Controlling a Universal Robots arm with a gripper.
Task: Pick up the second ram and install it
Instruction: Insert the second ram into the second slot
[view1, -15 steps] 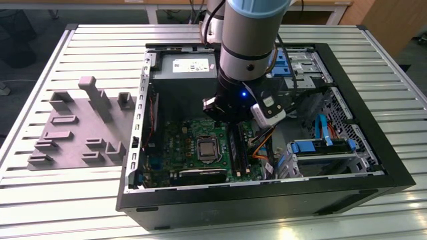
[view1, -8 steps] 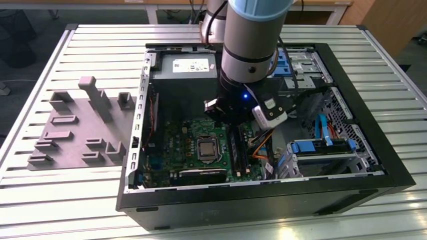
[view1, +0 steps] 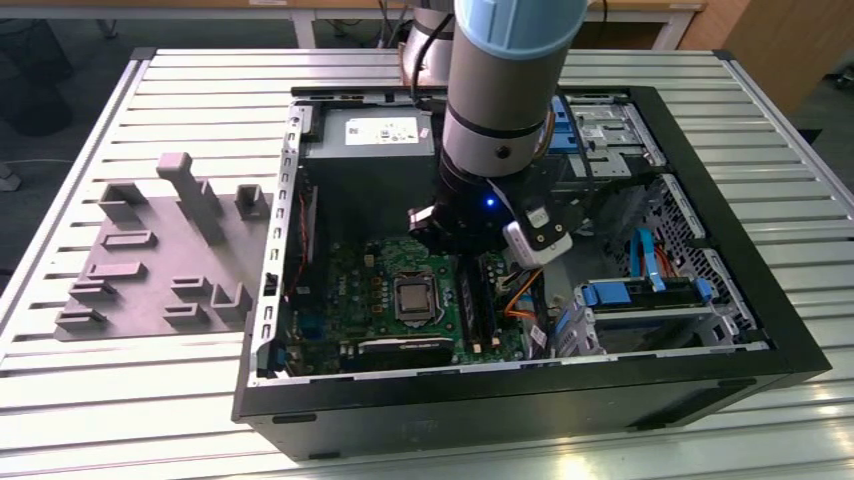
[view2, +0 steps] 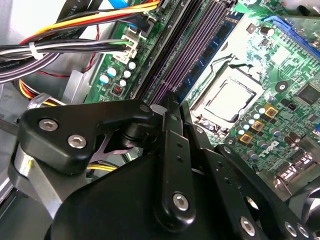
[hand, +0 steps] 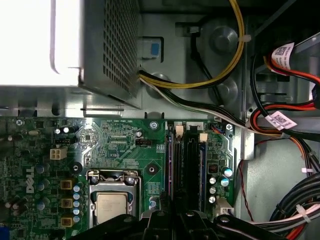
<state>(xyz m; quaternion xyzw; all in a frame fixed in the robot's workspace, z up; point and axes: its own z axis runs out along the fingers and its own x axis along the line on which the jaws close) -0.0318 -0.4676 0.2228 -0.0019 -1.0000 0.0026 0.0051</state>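
Second ram (hand: 191, 165) appears as a dark bar edge-on in the slot row beside the processor socket (hand: 111, 205), right under the gripper (hand: 185, 217). The slatted counter (view1: 160, 90) carries one open black computer case (view1: 747, 300) holding one green motherboard (hand: 125, 145). The gripper is almost shut. Two white printed tags (hand: 282, 55) hang on cables, their print too small to read.

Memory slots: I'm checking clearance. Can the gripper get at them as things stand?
Probably yes: the gripper hangs right above the memory slots, and the cable bundle lies off to one side, not across them.
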